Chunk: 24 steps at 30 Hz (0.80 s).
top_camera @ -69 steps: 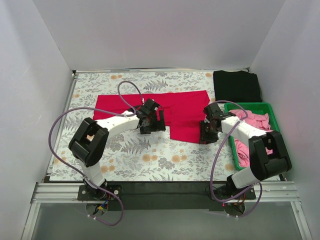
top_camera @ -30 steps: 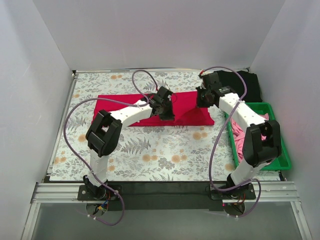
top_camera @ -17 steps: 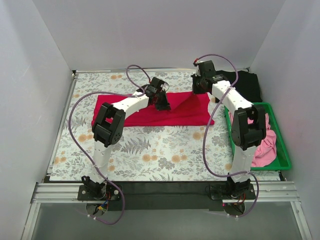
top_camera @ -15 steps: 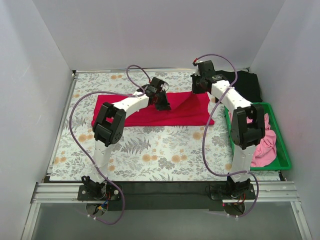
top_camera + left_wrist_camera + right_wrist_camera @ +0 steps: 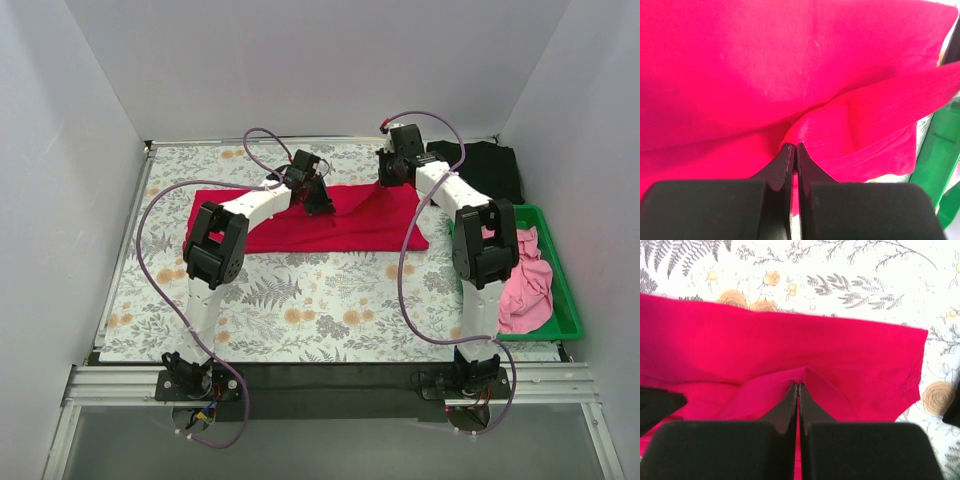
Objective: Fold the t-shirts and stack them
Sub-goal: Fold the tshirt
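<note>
The crimson red t-shirt [image 5: 330, 220] lies as a long band across the back middle of the floral tablecloth [image 5: 300, 300]. My left gripper [image 5: 320, 203] is shut on a raised fold of its hem [image 5: 840, 125], with the jaws pressed together on the cloth. My right gripper [image 5: 387, 180] is shut on another pinch of the same shirt [image 5: 740, 340], near the shirt's right end. The black t-shirt [image 5: 488, 168] lies folded at the back right corner. Pink t-shirts [image 5: 525, 280] lie heaped in the green bin [image 5: 565, 325].
The green bin stands along the table's right edge, and its wall [image 5: 940, 150] shows in the left wrist view. Both arms reach far back, with purple cables looping above them. White walls close in the back and sides.
Both grippers have carried the red shirt's near edge toward the back of the table, laying it over into a narrower band. Both arms now stretch farther back.
</note>
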Each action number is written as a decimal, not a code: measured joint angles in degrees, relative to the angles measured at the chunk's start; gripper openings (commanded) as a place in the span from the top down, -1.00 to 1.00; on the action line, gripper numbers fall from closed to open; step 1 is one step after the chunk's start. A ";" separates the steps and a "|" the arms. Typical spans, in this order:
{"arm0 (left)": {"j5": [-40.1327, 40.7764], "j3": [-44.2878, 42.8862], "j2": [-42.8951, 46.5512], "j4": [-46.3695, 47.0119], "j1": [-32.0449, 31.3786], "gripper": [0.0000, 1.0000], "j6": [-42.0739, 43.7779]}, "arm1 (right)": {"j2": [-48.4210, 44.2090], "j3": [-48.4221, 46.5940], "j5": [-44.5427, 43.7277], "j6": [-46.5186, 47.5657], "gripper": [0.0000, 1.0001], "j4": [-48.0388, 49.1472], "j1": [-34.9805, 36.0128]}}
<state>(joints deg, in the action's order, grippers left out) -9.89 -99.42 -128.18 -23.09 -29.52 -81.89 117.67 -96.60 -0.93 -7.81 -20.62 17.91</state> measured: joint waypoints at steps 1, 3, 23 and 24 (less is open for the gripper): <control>0.02 -0.17 -0.04 0.09 0.20 1.00 0.00 | 0.52 -0.33 0.04 -0.13 0.97 0.52 -0.04; 0.07 -0.66 -0.31 0.44 0.52 1.00 0.00 | 1.40 -0.74 0.07 -0.39 0.97 1.33 -0.15; 2.25 -0.94 -3.02 4.68 1.22 0.87 1.40 | 5.64 -0.87 0.26 -3.21 0.68 6.12 -1.42; 2.49 -0.96 -3.02 4.81 1.22 0.80 1.49 | 5.64 -0.87 0.55 -3.37 0.61 6.32 -1.46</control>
<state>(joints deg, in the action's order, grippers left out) -7.40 -100.38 -131.20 -18.28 -28.29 -80.40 123.31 -97.47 -0.38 -11.18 -14.31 16.45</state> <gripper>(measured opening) 0.042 0.098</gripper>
